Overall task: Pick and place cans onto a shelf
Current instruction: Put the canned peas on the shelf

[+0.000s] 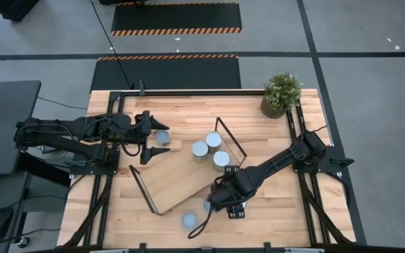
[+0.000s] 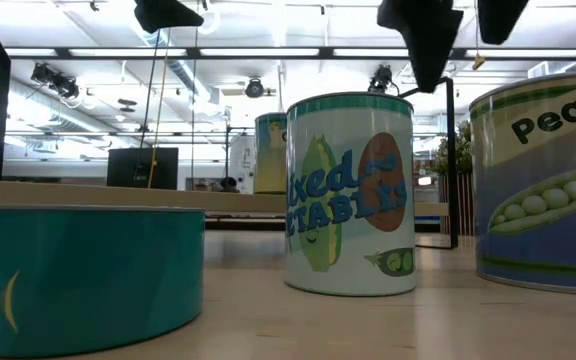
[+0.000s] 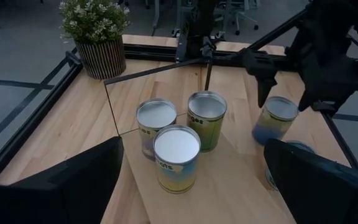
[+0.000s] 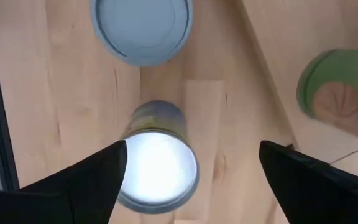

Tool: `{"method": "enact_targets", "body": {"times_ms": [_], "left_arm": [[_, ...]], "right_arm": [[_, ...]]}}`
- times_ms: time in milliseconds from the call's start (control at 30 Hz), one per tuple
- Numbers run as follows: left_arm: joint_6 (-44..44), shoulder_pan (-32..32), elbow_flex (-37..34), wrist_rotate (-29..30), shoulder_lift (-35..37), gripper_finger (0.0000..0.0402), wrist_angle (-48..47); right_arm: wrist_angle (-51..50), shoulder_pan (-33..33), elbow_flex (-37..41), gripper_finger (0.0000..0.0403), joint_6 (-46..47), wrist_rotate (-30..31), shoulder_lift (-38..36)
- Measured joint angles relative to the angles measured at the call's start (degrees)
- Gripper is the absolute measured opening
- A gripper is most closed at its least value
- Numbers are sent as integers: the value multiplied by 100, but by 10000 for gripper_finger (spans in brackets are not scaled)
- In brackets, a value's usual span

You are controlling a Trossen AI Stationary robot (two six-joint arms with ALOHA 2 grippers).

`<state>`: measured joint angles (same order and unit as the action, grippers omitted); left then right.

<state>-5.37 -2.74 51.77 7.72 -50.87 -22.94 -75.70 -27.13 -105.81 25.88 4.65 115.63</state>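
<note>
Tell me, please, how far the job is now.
Done: three cans stand on the shelf. In hand: the open right gripper straddles a fourth can on the table. Remaining: that can, a flat can near it, and another can at the open left gripper.

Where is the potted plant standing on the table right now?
In the high view, the potted plant stands at the table's far right corner, beyond the three cans grouped on the shelf and away from both arms.
</note>
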Motion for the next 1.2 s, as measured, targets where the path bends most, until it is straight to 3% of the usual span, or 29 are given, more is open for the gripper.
{"method": "enact_targets", "body": {"times_ms": [367,667,1033,1200], "left_arm": [[-2,0,0,1,0,396,-9],[-44,0,0,3,0,396,-4],[-46,0,0,3,0,396,-9],[-48,-1,0,3,0,396,-7]], "right_arm": [[359,-83,420,373,1775,175,7],[576,-192,828,373,2592,-139,7],[754,-256,1333,371,2831,-512,7],[754,-256,1365,343,2516,-514,7]]}}
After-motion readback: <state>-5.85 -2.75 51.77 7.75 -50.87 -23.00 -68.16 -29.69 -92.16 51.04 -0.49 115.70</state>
